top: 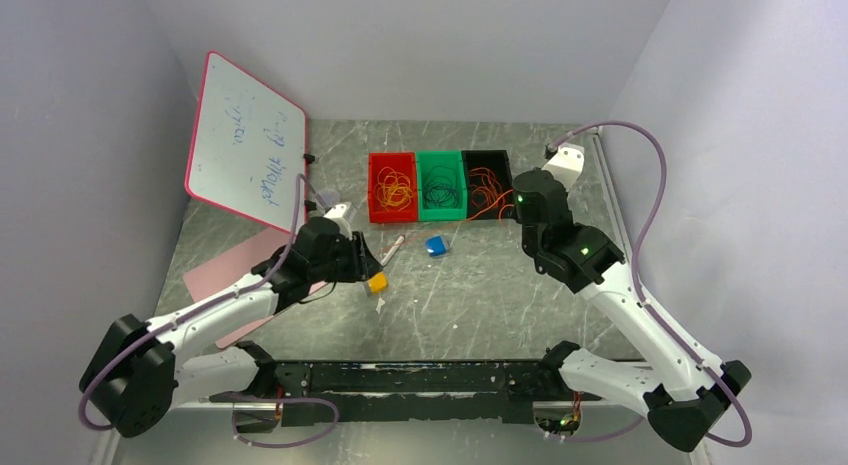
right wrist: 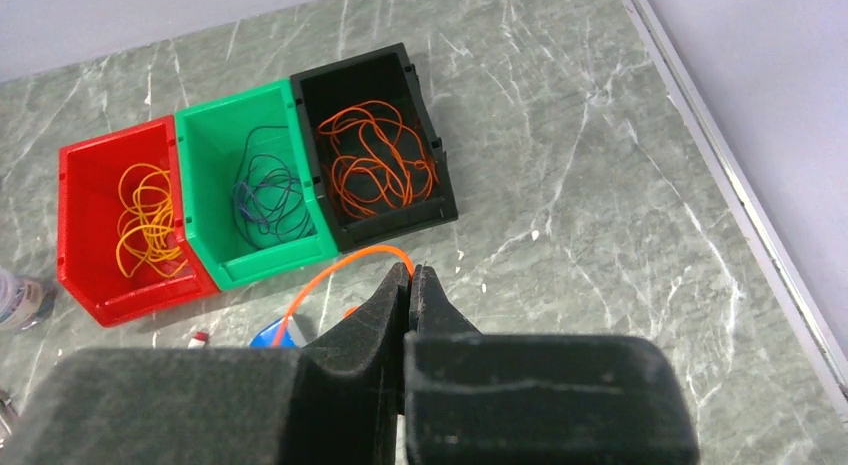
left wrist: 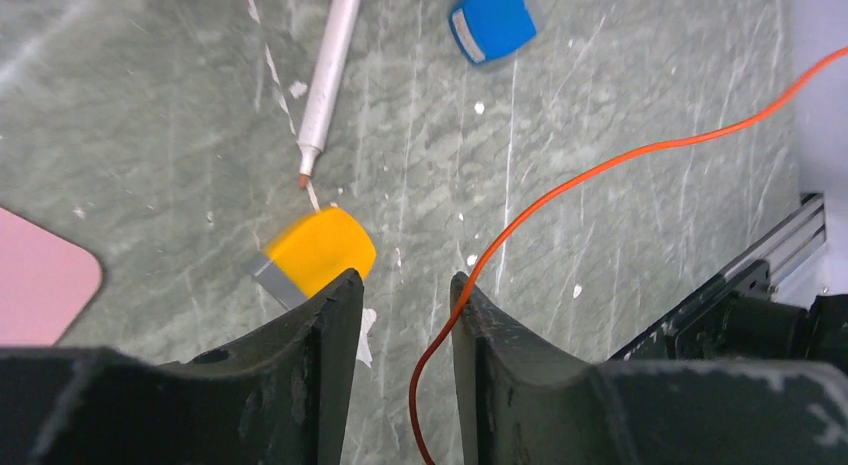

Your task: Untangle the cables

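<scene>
Left claw (left wrist: pixel 405 290) half-open, orange cable (left wrist: pixel 600 167) loose between its jaws; right claw (right wrist: pixel 410 272) pinches it shut. Sorting step, likely. Next: drop it into the twelve-o'clock black bin (right wrist: pixel 400 225).

Whiteboard (top: pixel 245 140) handwriting — not legible.

Glossy plastic bins (right wrist: pixel 205 150) (matt marbled table (right wrist: pixel 560 165))

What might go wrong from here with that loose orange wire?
The orange cable lies between the parted left jaws, so it may slip free. The shut right jaws seem to pinch it too; pulling might sweep it against the yellow block or marker, dragging them.
</scene>
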Robot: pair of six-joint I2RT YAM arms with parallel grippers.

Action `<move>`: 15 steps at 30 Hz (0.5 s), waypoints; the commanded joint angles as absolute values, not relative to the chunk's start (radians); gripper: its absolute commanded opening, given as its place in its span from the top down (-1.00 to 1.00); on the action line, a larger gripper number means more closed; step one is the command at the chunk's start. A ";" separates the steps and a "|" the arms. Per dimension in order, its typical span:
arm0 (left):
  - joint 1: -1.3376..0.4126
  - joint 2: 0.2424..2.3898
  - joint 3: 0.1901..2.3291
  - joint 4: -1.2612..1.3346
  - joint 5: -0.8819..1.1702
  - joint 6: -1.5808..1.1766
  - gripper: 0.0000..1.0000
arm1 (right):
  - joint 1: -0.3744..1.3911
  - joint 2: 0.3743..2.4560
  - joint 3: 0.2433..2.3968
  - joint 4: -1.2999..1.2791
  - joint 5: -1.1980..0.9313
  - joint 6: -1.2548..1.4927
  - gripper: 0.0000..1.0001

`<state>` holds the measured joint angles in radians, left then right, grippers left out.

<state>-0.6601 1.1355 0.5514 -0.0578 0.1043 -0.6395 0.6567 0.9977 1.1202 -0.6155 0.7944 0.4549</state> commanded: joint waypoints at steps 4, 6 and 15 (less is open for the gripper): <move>-0.615 1.047 0.561 -0.104 0.037 -0.638 0.07 | 0.612 1.008 1.135 -0.615 0.807 0.418 1.00; -0.609 1.024 0.564 -0.129 0.005 -0.648 0.02 | 0.592 1.014 1.139 -0.614 0.810 0.405 1.00; -0.560 0.876 0.562 -0.225 -0.101 -0.729 -0.27 | 0.403 1.037 1.118 -0.573 0.670 0.379 1.00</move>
